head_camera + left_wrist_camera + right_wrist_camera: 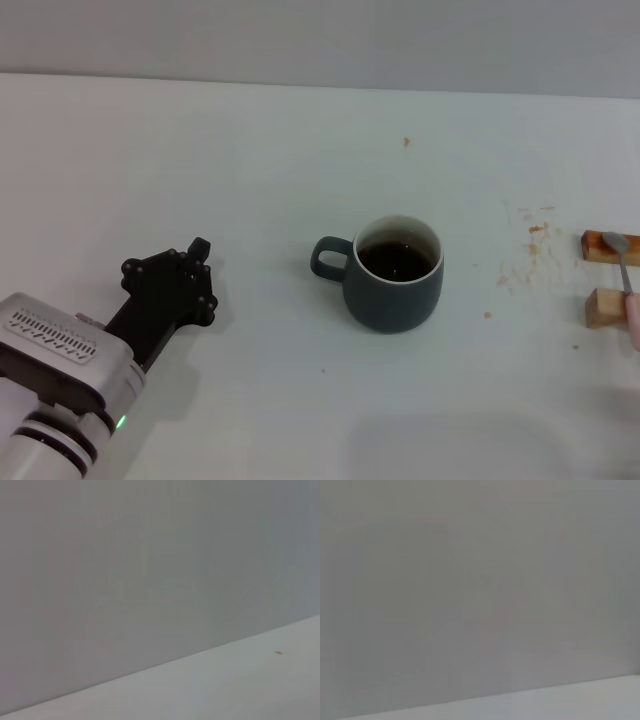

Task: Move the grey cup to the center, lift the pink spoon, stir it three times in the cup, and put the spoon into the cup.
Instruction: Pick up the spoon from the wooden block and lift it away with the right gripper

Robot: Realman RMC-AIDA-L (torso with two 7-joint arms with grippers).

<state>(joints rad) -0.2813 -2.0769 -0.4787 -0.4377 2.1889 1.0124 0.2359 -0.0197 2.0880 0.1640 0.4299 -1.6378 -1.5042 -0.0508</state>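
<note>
Cup (394, 276) sits near the middle of the white table (250, 150), upright, handle pointing toward the robot's left, dark liquid inside. Spoon (626, 275) is way off at the right edge, lying across two small wooden blocks (604, 276), bowl end on the far one. Some brown crumbs (530, 240) are scattered between cup and blocks. Left gripper (196, 262) hangs low over the table, well left of the cup, holding nothing; can't tell how wide it's open. Right gripper isn't visible.
</note>
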